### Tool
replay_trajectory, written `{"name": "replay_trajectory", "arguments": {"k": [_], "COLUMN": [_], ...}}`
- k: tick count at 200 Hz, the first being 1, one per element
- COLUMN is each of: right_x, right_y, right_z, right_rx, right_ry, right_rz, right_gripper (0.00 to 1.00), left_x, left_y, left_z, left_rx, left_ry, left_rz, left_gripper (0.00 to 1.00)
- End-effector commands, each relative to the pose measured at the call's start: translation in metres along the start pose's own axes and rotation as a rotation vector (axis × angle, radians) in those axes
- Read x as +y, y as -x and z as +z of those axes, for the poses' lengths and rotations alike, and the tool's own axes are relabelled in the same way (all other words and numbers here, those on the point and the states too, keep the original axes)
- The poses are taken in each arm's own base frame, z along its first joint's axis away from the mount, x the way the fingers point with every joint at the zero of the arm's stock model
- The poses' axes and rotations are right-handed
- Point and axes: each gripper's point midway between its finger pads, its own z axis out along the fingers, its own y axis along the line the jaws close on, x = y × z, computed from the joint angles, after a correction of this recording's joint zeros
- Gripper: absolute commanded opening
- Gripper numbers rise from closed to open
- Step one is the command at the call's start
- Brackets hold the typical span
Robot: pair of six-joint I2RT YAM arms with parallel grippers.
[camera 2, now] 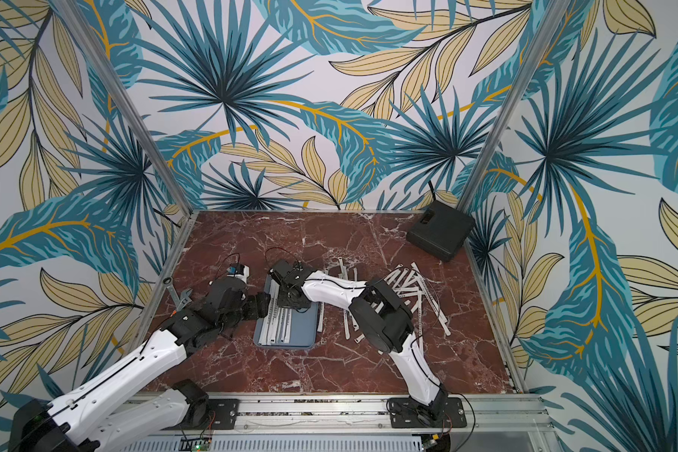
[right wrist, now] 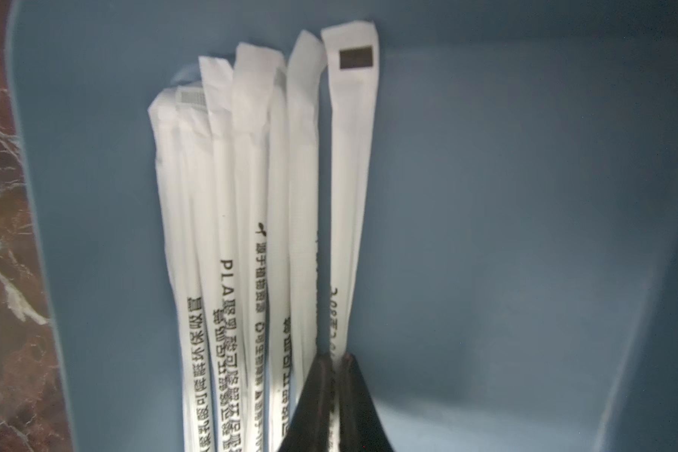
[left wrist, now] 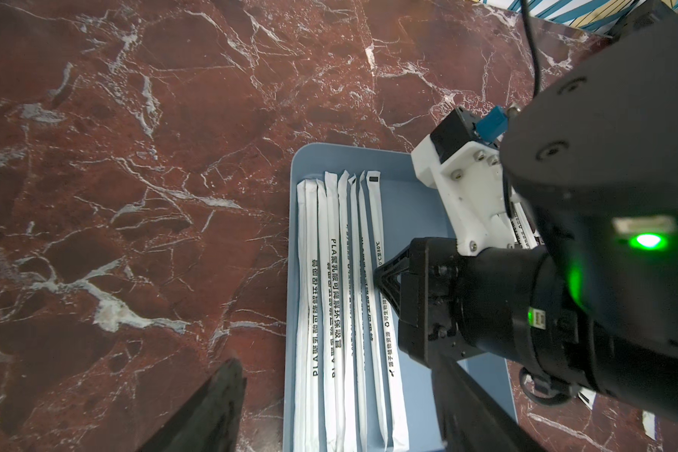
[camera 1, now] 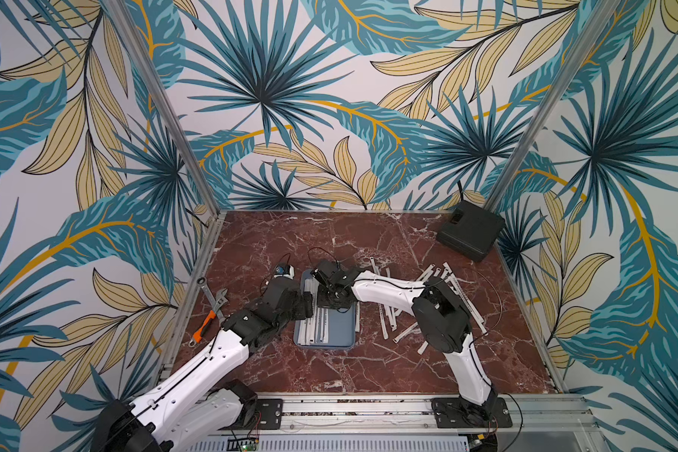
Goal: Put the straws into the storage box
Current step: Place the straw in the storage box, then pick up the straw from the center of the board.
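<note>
Plainly only from the two wrists: right tool (right wrist: 334,360) tight on a straw (right wrist: 349,176); left tool (left wrist: 337,366) wide apart.

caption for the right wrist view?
A wrapped straw pinched in the right gripper, beside other straws lying in the storage box.

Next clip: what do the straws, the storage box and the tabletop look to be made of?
The straws: matte white paper wrappers, creased at the ends, black print.
The storage box: probably plastic, smooth grey-blue, moulded rounded corners.
The tabletop: red-brown marble look with white veins, possibly printed laminate.
</note>
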Motion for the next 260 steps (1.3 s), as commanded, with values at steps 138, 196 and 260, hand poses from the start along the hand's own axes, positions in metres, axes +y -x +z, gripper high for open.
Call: {"name": "replay_trajectory", "arguments": {"k": [138,196,260], "right_x": [-0.087,-0.116,-0.119], "right_y": [0.031,0.047,0.044], "right_z": [-0.085,-0.054,-0.015], "right_rx": [-0.120,-0.098,-0.046], "right_ry": [-0.128,-0.256,-0.290], "right_rz": [0.044,0.023,0.033], "right_gripper": [0.27,0.30,0.26], "left_x": [-0.030,-0.063,-0.056], "left_y": [-0.005,-0.036,-0.042], "left_z": [0.014,0.039,0.040], "left_rx": [0.063,0.163,0.176], "left_ry": [-0.086,-0.113,-0.089], "left_rz": [0.005,0.068,0.079], "left_gripper": [0.79,0.79,0.79]}}
